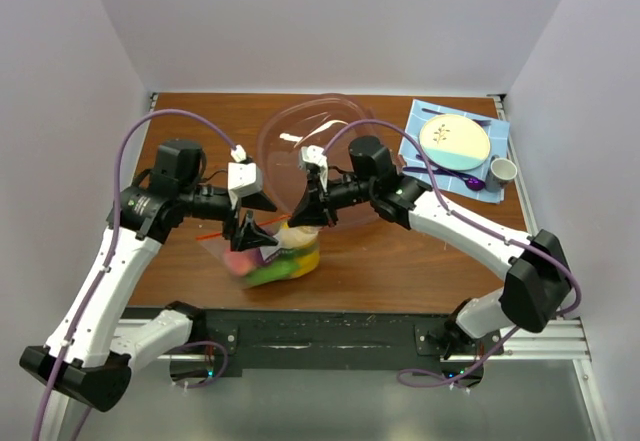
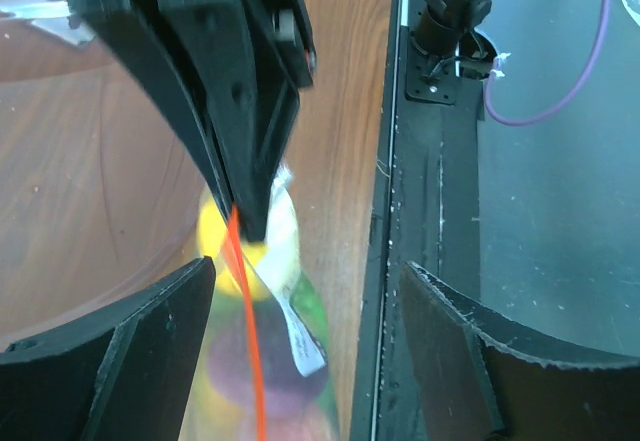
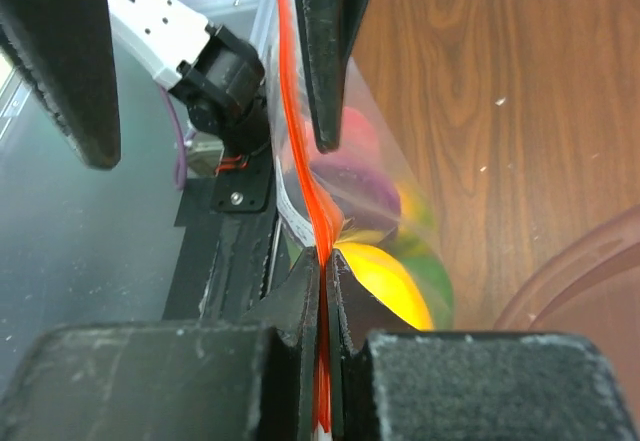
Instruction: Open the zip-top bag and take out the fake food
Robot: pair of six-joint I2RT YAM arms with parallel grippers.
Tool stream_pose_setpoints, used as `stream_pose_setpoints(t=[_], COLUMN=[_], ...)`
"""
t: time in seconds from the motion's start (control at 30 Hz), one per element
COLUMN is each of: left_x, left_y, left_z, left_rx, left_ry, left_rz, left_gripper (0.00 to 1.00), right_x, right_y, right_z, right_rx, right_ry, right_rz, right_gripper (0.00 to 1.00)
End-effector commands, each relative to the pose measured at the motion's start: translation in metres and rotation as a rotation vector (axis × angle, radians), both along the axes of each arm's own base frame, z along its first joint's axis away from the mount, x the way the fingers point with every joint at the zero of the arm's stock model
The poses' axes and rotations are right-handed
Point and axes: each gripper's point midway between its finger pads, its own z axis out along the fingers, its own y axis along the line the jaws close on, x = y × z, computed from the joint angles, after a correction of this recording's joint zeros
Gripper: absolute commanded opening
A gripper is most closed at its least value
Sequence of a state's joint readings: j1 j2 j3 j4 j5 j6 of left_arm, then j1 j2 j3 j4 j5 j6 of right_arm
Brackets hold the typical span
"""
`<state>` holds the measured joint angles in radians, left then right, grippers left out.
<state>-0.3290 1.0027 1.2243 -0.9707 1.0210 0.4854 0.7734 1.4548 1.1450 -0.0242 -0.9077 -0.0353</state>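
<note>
- Closest to my right wrist camera, my right gripper [image 3: 322,266] has its two dark fingers pressed together, clamped on the orange-red zip strip [image 3: 300,161] of the zip-top bag [image 3: 400,201].
- That strip runs as one thin line out of my pinch, so I cannot see any opening in the mouth.
- My left gripper [image 3: 208,149] faces it with the fingers spread wide apart and holding nothing.
- One left finger [image 3: 330,41] stands just beside the strip; I cannot tell whether it touches.
- From my left wrist, the right gripper [image 2: 245,221] comes in from above and pinches the strip [image 2: 245,311], which passes between my own parted fingers [image 2: 110,361].
- Fake food [image 3: 385,281] fills the bag below the strip: a yellow piece near my right fingertips, a purple one and a pink-red one beyond it.
- From above, the bag [image 1: 270,256] sits near the front edge of the wooden table [image 1: 400,261], with my left gripper [image 1: 248,231] and right gripper [image 1: 300,216] meeting over its top.
- Pink, green and yellow show through the plastic there; whether its bottom rests on the wood I cannot tell.
- Behind both grippers is a large clear pinkish bowl [image 1: 290,126].
- At the far right corner a blue mat [image 1: 420,121] carries a plate [image 1: 455,141], with a purple spoon [image 1: 460,179] and a white cup [image 1: 503,170] beside it, well apart from the bag.
</note>
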Motion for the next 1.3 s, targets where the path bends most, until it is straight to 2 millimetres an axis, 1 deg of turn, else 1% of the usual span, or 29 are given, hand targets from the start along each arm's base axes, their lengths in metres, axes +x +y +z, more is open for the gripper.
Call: stream_pose_setpoints(t=[0.0,0.07,0.1,0.23,0.3,0.37,0.4,0.47,0.5,0.57,0.6,0.63,0.67,0.7,0.73,0.77,0.87,0.9,0.93,0.97,1.0,1.03,1.07,1.1,1.13,1.17,1.2,1.23,1.27], left_x=[0.013,0.015,0.015,0.023,0.025,0.030,0.033,0.037,0.038,0.040,0.040,0.041,0.041,0.040,0.039,0.039,0.036,0.034,0.032,0.030,0.029,0.027,0.026,0.024,0.023,0.022,0.021,0.020,0.020], left_y=[-0.010,-0.011,-0.012,-0.005,-0.003,-0.001,0.001,0.001,0.001,0.000,-0.001,-0.001,-0.002,-0.003,-0.003,-0.003,-0.002,-0.001,0.000,0.001,0.002,0.002,0.003,0.003,0.003,0.003,0.003,0.003,0.003], left_z=[0.000,-0.007,-0.011,-0.026,-0.038,-0.044,-0.046,-0.045,-0.045,-0.043,-0.042,-0.044,-0.042,-0.041,-0.040,-0.037,-0.035,-0.036,-0.037,-0.038,-0.038,-0.037,-0.037,-0.034,-0.034,-0.033,-0.033,-0.032,-0.031], left_rx=[-0.004,0.018,0.029,0.090,0.117,0.133,0.146,0.145,0.144,0.143,0.139,0.143,0.139,0.136,0.135,0.131,0.137,0.140,0.144,0.146,0.147,0.144,0.143,0.137,0.137,0.135,0.135,0.133,0.132], left_ry=[-0.030,-0.031,-0.033,-0.051,-0.044,-0.052,-0.057,-0.067,-0.073,-0.079,-0.078,-0.071,-0.073,-0.069,-0.067,-0.073,-0.076,-0.075,-0.072,-0.070,-0.070,-0.071,-0.070,-0.074,-0.071,-0.073,-0.070,-0.069,-0.072], left_rz=[0.011,0.014,0.014,0.063,0.084,0.106,0.124,0.138,0.141,0.142,0.140,0.134,0.129,0.121,0.117,0.115,0.109,0.107,0.104,0.104,0.105,0.105,0.105,0.101,0.100,0.097,0.096,0.093,0.092], left_gripper=[0.77,0.75,0.71,0.65,0.63,0.59,0.55,0.51,0.42,0.30,0.19,0.15,0.10,0.03,0.01,0.00,0.00,0.00,0.00,0.00,0.00,0.00,0.00,0.00,0.00,0.00,0.00,0.00,0.00], right_x=[-0.005,-0.006,-0.005,-0.005,-0.005,-0.006,-0.005,-0.007,-0.007,-0.009,-0.008,-0.009,-0.006,-0.004,-0.003,0.003,0.016,0.029,0.029,0.031,0.039,0.031,0.029,0.031,0.029,0.024,0.021,0.017,0.014], right_y=[0.005,0.006,0.006,0.006,0.006,0.006,0.006,0.006,0.005,0.005,0.004,0.004,0.004,0.003,0.002,0.002,-0.006,-0.011,-0.020,-0.027,-0.033,-0.047,-0.054,-0.062,-0.067,-0.074,-0.076,-0.078,-0.080], right_z=[0.025,0.026,0.025,0.027,0.027,0.027,0.027,0.026,0.026,0.027,0.030,0.031,0.032,0.036,0.038,0.037,0.053,0.060,0.072,0.077,0.089,0.087,0.086,0.091,0.068,0.069,0.061,0.040,0.036], right_rx=[0.043,0.042,0.039,0.036,0.037,0.038,0.037,0.035,0.036,0.037,0.043,0.045,0.044,0.050,0.052,0.043,0.058,0.061,0.085,0.104,0.151,0.177,0.197,0.234,0.203,0.215,0.203,0.172,0.176], right_ry=[-0.043,-0.047,-0.050,-0.052,-0.051,-0.052,-0.051,-0.048,-0.048,-0.047,-0.052,-0.053,-0.062,-0.074,-0.082,-0.096,-0.163,-0.196,-0.231,-0.255,-0.299,-0.315,-0.328,-0.346,-0.323,-0.327,-0.309,-0.282,-0.278], right_rz=[0.043,0.044,0.043,0.044,0.046,0.046,0.046,0.051,0.051,0.055,0.052,0.053,0.034,0.018,0.006,-0.035,-0.140,-0.224,-0.272,-0.312,-0.384,-0.417,-0.442,-0.492,-0.506,-0.513,-0.512,-0.502,-0.500], right_gripper=[0.00,0.00,0.00,0.00,0.00,0.00,0.00,0.01,0.01,0.01,0.02,0.05,0.16,0.19,0.22,0.27,0.29,0.29,0.30,0.31,0.39,0.80,0.93,0.97,0.99,0.99,0.99,0.99,0.99])
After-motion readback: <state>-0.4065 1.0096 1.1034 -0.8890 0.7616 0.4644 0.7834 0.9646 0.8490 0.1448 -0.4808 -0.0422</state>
